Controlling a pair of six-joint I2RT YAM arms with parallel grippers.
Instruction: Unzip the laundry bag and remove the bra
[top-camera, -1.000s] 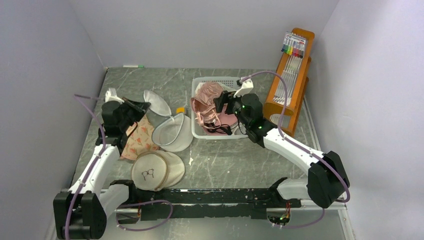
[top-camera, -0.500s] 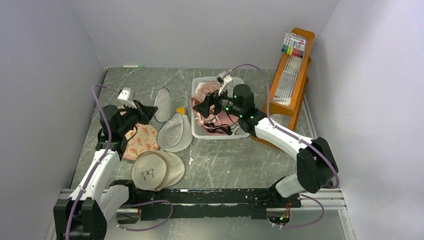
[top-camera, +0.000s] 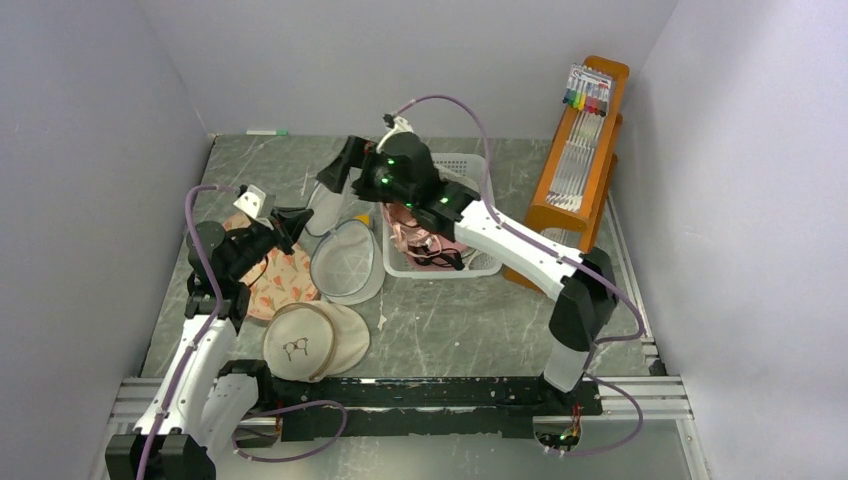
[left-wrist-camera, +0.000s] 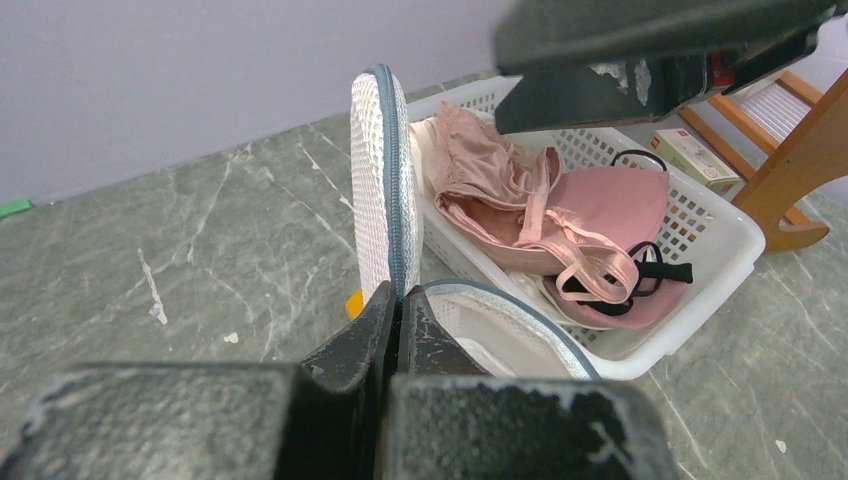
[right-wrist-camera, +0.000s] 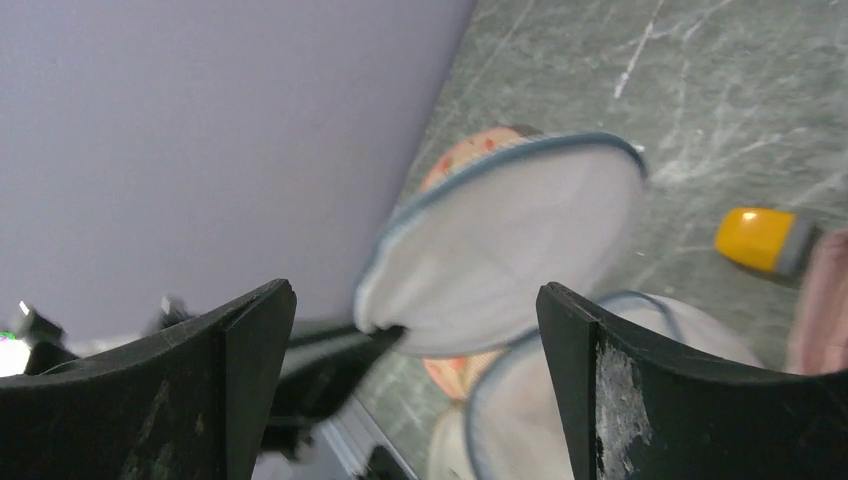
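Note:
The laundry bag lies unzipped beside the basket, its white mesh lid standing upright on edge. My left gripper is shut on the bag's grey-blue zipper band at the lid's free rim. In the white basket rests the dusty-pink bra, black straps showing, next to another pink satin garment. My right gripper hovers open above the lid, apart from it; in the right wrist view the lid sits beyond the wide jaws, which hold nothing.
A beige round pouch with a glasses print and a flower-patterned pad lie left of the bag. A small yellow object sits by the basket. A wooden rack with markers stands at the right. A green pen lies at the back wall.
My right arm has swung left from over the basket to above the bag's lid, its jaws spreading wider. The left gripper stays shut on the bag and has shifted slightly right.

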